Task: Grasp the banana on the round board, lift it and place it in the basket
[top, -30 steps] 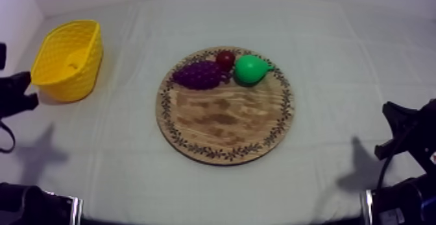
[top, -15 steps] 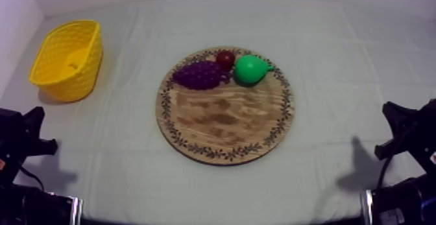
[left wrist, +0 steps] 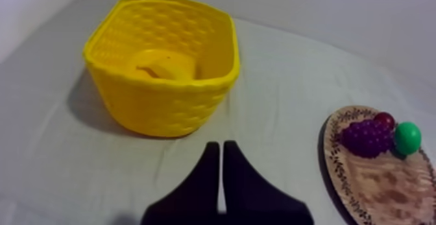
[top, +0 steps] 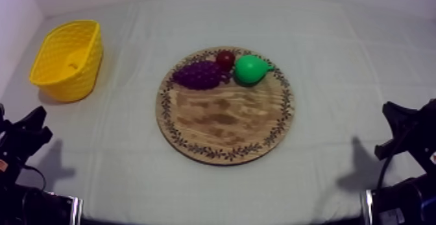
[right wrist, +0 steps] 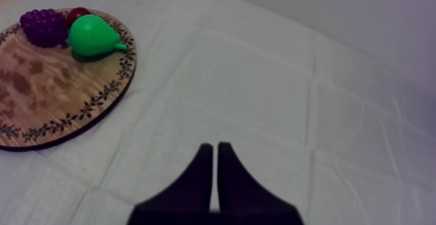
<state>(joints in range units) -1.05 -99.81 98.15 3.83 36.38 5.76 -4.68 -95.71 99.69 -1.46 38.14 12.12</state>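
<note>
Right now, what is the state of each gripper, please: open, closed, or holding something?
Left gripper: closed, holding nothing.
Right gripper: closed, holding nothing.

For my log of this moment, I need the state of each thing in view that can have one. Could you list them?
banana: lying inside the yellow basket
yellow basket: upright, open side up
wooden board: flat on the cloth, carrying three fruits
grapes, small red fruit, pear: close together at the board's far edge
left gripper: shut, holding nothing
right gripper: shut, holding nothing
</note>
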